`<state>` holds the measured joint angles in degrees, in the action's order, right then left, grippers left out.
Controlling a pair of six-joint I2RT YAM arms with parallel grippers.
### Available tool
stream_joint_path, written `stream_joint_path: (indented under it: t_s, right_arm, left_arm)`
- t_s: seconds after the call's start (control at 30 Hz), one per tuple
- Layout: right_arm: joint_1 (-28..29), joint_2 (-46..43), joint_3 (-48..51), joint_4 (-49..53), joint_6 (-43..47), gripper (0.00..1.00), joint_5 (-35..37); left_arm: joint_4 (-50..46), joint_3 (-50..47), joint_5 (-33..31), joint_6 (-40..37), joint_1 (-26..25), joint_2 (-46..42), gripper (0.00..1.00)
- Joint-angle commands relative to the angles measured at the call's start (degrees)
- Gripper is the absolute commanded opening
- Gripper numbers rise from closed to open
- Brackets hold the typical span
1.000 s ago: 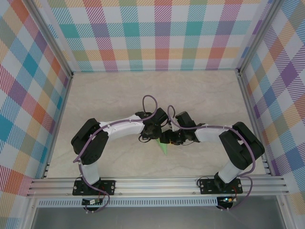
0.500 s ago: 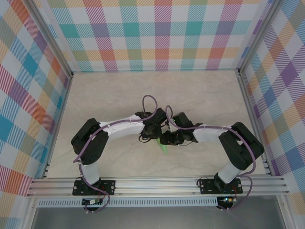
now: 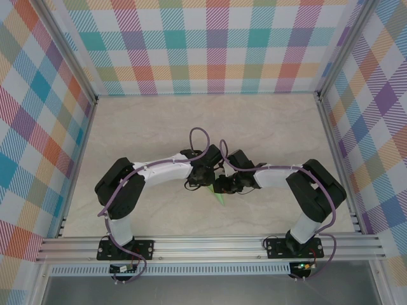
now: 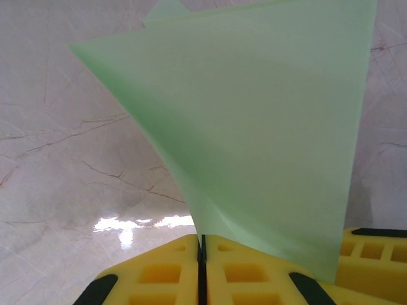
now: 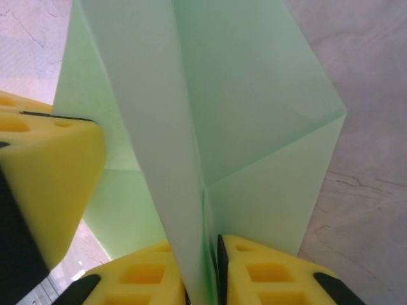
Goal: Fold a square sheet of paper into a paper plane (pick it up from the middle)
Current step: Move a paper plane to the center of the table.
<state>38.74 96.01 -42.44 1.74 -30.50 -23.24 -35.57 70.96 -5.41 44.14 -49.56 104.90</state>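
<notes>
**Left tool clamped and right tool closing on the folded paper sheet [image 3: 220,198], held over the near-middle of the bench [image 3: 159,127].**

From bases at the near edge, both arms bent inward with elbows out, and their wrists met over the bench's middle. The sheet's pointed tip hung toward the near edge, just below the tools. The left tool [image 4: 202,251] was clenched on the sheet's lower edge, pads flush. The right tool [image 5: 205,257] had the centre crease between nearly closed pads, with another yellow pad [image 5: 44,184], likely the left tool's, just beside it. With the grips so close, any pull apart or twist once both hold would probably tear the thin paper or skew the crease. A loose right pinch might let the fold spring open.
</notes>
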Motion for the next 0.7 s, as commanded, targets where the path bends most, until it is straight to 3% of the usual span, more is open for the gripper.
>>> stream_joint_path:
  t_s: [0.0, 0.17, 0.33, 0.43, 0.67]
  right_arm:
    - [0.72, 0.77, -2.26, 2.18, 1.67, 0.16, 0.43]
    - [1.24, -1.50, -4.28, 7.26, 1.89, 0.08, 4.54]
    - [1.23, -6.23, -7.08, 16.47, 0.40, 0.06, 16.10]
    - [1.27, -5.86, -11.37, 26.20, -2.32, 0.06, 26.40]
    - [2.50, -0.33, -17.52, 34.05, -5.80, 0.09, 32.99]
  left_arm:
    - [0.65, -0.95, 0.62, 0.50, 0.41, -2.40, 0.11]
    - [1.80, -1.79, 1.23, 0.51, 0.38, -6.00, 0.18]
    - [1.91, -3.89, -2.71, 1.48, 0.59, -12.94, 0.31]
    - [1.76, -6.37, -5.78, 2.62, 1.11, -16.88, 0.32]
    - [3.07, -13.43, -7.82, 6.26, 4.37, -23.53, 0.35]
